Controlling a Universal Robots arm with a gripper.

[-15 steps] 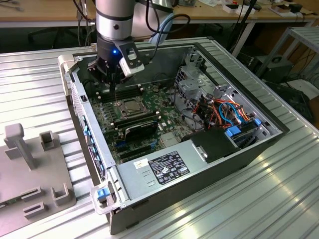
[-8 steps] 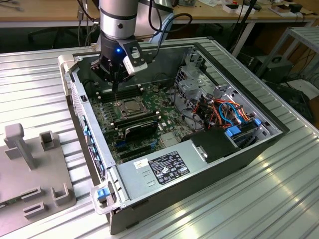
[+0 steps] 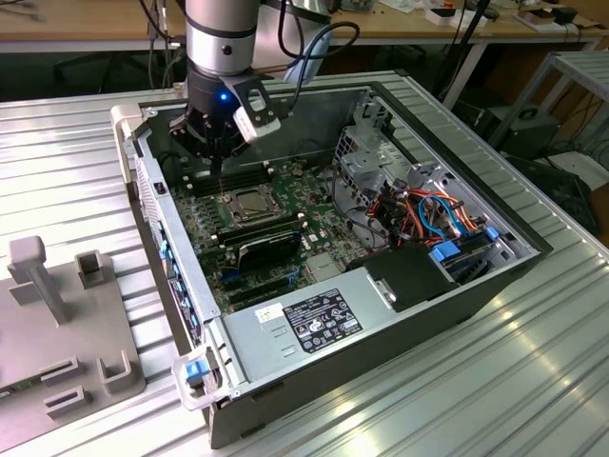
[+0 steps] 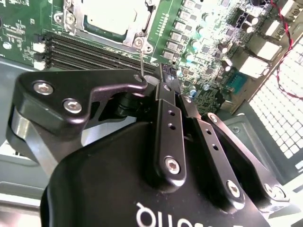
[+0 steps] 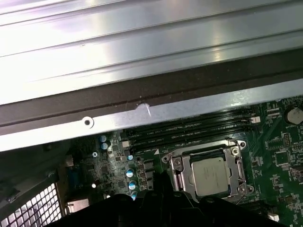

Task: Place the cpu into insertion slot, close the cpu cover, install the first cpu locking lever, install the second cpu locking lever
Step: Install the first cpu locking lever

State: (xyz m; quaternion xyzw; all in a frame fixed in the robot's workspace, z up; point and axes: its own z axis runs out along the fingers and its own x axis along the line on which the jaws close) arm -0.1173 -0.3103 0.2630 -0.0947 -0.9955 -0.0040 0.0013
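- The cpu [image 5: 210, 176] is showing as a small flat square chip with a silver-grey metal top, lying face up.
- It is sitting in the insertion slot [image 5: 203, 152] on the green motherboard [image 3: 214, 243], inside the open computer case [image 3: 400, 347], just beside the long black memory slots [image 5: 189, 130].
- The cpu cover [image 5: 180, 172], a thin silver frame, is lying flat around the chip, whose top is showing through its square window.
- The gripper [image 4: 163, 75] is hanging just above the board beside one corner of the cover; in the exterior view it [image 3: 221, 176] is hovering on the exterior view's left of the chip.
- Its fingers [image 4: 166, 101] are pressing together with no gap between them.
- A thin wire locking lever [image 4: 141, 59] is rising from that cover corner, its long axis running straight to the fingertips; whether it is pinched or only touching them, I cannot tell.
- The chip's edges are running parallel to the memory slots.
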